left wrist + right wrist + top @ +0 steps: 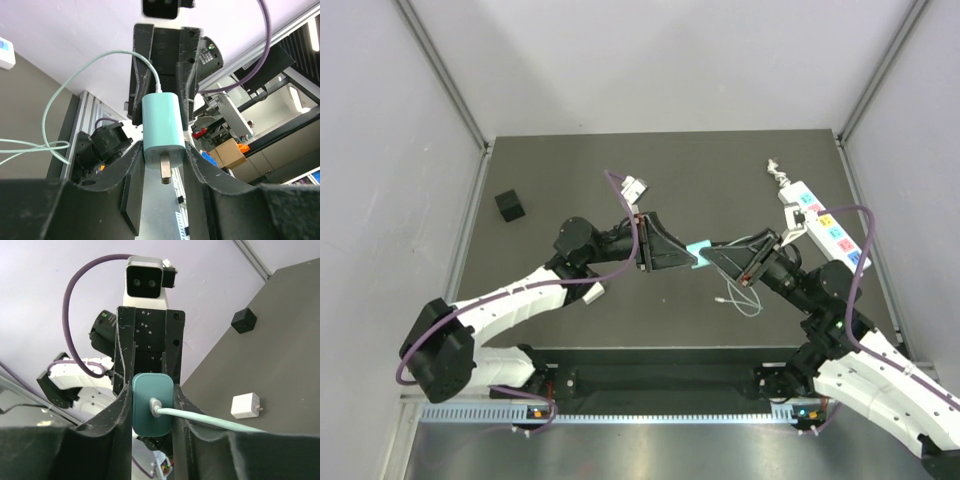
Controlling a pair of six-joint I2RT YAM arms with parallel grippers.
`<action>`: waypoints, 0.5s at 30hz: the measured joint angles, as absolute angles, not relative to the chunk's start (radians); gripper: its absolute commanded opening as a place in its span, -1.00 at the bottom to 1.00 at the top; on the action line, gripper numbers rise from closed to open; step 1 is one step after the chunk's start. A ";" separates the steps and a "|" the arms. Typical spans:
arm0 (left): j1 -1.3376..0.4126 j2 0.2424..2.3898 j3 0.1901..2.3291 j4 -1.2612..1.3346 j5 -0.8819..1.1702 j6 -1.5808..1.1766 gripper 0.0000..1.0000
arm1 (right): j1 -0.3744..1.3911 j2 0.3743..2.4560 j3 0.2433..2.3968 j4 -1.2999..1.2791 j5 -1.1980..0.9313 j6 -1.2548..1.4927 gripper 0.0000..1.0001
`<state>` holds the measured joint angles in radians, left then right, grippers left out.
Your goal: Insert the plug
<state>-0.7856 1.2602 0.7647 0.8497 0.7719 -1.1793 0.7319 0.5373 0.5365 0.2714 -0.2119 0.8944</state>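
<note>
From above, you see both arms meeting over the middle of the table (570, 160). The mint-green plug (697, 251) is held in the air between the left gripper (688, 259) and the right gripper (713, 254). The power strip (825, 226) lies well apart, near the table's right edge.

In the left wrist view, your left fingers (131, 160) clamp the plug at its pronged end, with a metal prong (165, 170) pointing toward the camera. The right fingers flank the plug body beyond.

In the right wrist view, the right fingers (125, 410) press against both sides of the plug's cable end. Its pale cable (200, 417) runs off to the right.
</note>
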 measured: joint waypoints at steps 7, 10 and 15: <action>-0.786 1.261 0.765 0.797 0.769 -1.127 0.58 | 0.728 0.568 0.537 0.284 -0.223 0.887 -1.00; -0.791 1.252 0.768 0.654 0.752 -1.063 0.62 | 0.723 0.591 0.556 0.210 -0.200 0.836 -1.00; -0.788 1.245 0.768 0.484 0.710 -0.974 0.85 | 0.677 0.683 0.685 0.020 -0.131 0.683 -1.00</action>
